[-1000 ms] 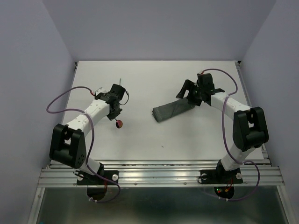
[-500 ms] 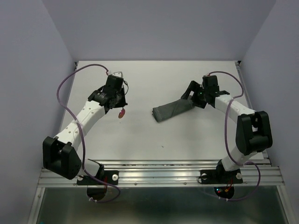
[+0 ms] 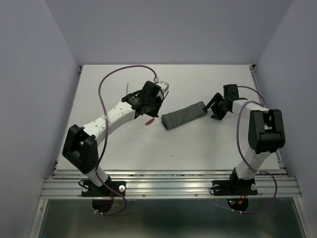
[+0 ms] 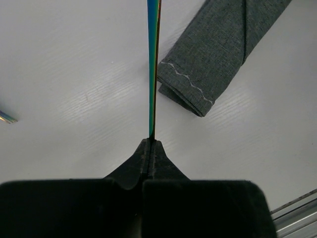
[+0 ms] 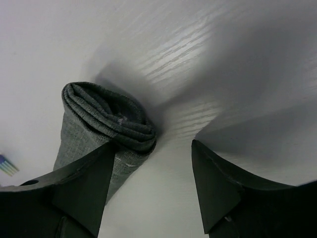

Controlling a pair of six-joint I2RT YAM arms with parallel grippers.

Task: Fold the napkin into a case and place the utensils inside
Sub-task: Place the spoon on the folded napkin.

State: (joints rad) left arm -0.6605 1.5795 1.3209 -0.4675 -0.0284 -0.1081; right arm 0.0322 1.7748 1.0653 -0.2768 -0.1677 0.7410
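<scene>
Pinching the spoon [image 4: 153,59] in my left gripper [image 4: 151,143] near the case [image 3: 184,115].
My right gripper [image 5: 152,148] is hovering spread at its other end.

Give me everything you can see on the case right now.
The case is dark grey woven cloth folded into a long narrow pouch, lying flat and slanted on the white table. One end shows a pale zigzag seam, and the other shows stacked fold layers. The open right claw sits at the layered end, partly overlapping it in the wrist view; contact is unclear. The spoon, held in the shut left claw, passes close by the seamed end.
</scene>
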